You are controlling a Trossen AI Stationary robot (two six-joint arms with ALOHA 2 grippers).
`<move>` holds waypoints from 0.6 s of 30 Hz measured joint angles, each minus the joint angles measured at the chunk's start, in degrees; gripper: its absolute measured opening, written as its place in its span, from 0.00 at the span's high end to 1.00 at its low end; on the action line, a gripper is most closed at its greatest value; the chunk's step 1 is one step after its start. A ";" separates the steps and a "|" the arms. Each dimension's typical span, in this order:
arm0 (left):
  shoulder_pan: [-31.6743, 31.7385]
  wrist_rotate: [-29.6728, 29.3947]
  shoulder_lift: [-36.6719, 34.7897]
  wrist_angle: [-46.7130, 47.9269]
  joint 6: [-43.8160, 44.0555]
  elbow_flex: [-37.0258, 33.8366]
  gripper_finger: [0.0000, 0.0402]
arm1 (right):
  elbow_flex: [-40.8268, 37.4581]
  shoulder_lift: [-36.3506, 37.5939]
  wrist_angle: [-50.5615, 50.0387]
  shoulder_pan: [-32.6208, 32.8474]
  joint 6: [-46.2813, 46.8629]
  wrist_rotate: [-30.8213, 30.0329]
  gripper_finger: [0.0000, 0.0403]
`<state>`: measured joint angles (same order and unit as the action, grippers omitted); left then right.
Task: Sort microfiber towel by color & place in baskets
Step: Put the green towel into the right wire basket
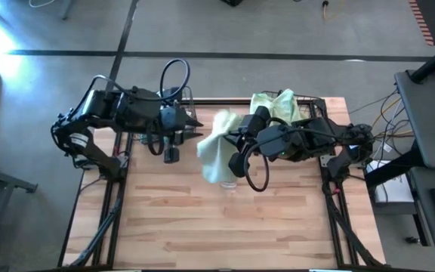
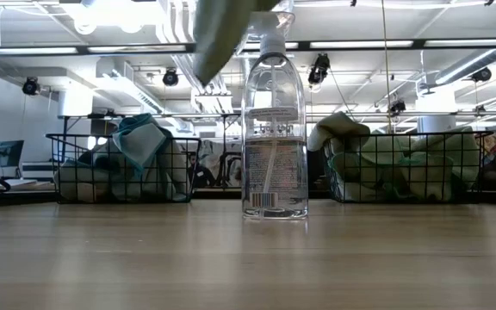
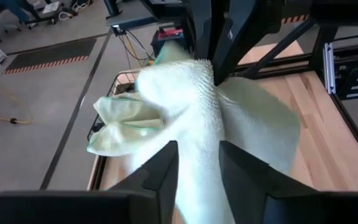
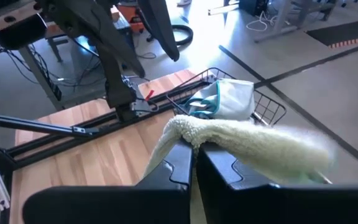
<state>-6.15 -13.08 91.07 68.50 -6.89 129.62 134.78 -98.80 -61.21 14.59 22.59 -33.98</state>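
A wooden slatted desk (image 1: 225,227) is seen from above, its near half bare. Toward the middle of the desk stands a clear plastic spray bottle (image 2: 274,129) with a printed label, upright; in the level view it sits in front of everything else.

Above the bottle hangs a pale green microfiber towel (image 1: 219,147), draped and lifted off the desk. The right end effector (image 1: 236,138) is clenched on this towel's upper edge, its two dark fingers (image 4: 182,163) pressed together with the cloth bunched between them. The left end effector (image 1: 195,127) sits just beside the same towel, on its side toward the left edge of the desk; its dark fingers (image 3: 163,171) stand apart with the cloth hanging just beyond their tips, released rather than pinching.

Along the far edge of the desk sit two black wire-mesh rectangular baskets. The basket toward the far left corner (image 2: 123,168) holds light blue towels (image 2: 140,138), heaped above the rim. The basket toward the far right corner (image 2: 407,168) holds pale green towels (image 2: 343,129), also heaped, one corner drooping over the rim. Beyond the desk lies a grey concrete floor (image 1: 278,30).
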 joint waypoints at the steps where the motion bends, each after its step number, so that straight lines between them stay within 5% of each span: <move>1: 0.00 0.00 0.00 0.27 -0.04 0.00 0.74 | 0.00 0.00 0.02 0.00 0.00 0.00 0.98; 10: 0.00 -0.54 0.00 3.83 -1.19 0.00 0.67 | 0.00 0.00 0.15 0.00 -0.17 -1.15 0.98; 18: 0.00 -3.63 -0.16 10.78 1.71 0.00 0.67 | 0.00 0.80 -1.59 -0.04 -3.38 -12.82 0.98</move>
<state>-6.15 -16.71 90.91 79.28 -5.18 129.62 134.78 -98.01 -62.80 14.55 19.21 -46.80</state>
